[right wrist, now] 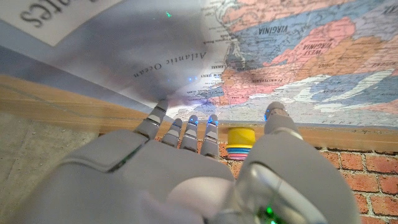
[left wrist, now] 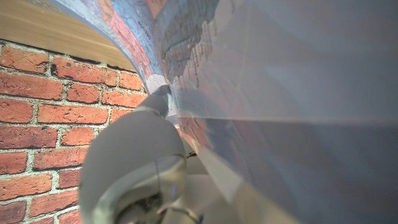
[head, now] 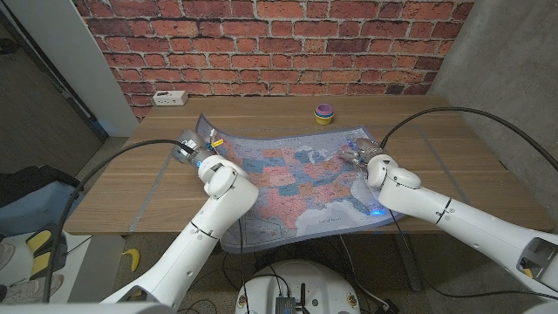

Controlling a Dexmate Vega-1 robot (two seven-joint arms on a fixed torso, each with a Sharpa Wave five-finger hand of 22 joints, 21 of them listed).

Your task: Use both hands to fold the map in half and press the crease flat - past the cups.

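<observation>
A: Where does the map [head: 292,187] lie?

B: Spread open on the tabletop [head: 471,166], its near edge hanging a little over the front. The cups [head: 323,114], a small coloured stack, stand just beyond the map's far edge, toward the brick wall [head: 261,44].

A: And the hands?

B: One at each far corner of the map. The left hand [head: 193,150] is at the far-left corner, which stands a bit off the wood. In its wrist view the sheet [left wrist: 280,93] curves up over the hand [left wrist: 134,168], so the hand seems to be under or around that edge. The fingers have closed on the paper.

A: The right one?

B: The right hand [head: 359,152] is at the map's far-right edge. Its wrist view shows the thumb well apart from the fingers, which are stretched out at the printed sheet [right wrist: 298,56] near the border, with the cups [right wrist: 239,142] beyond. Touching, I'd say; not a real pinch, as the hand is open.

A: Why both far corners?

B: My guess: taking matching corners keeps the sheet square as it folds, and working on the map's side of the cups avoids knocking the stack.
</observation>
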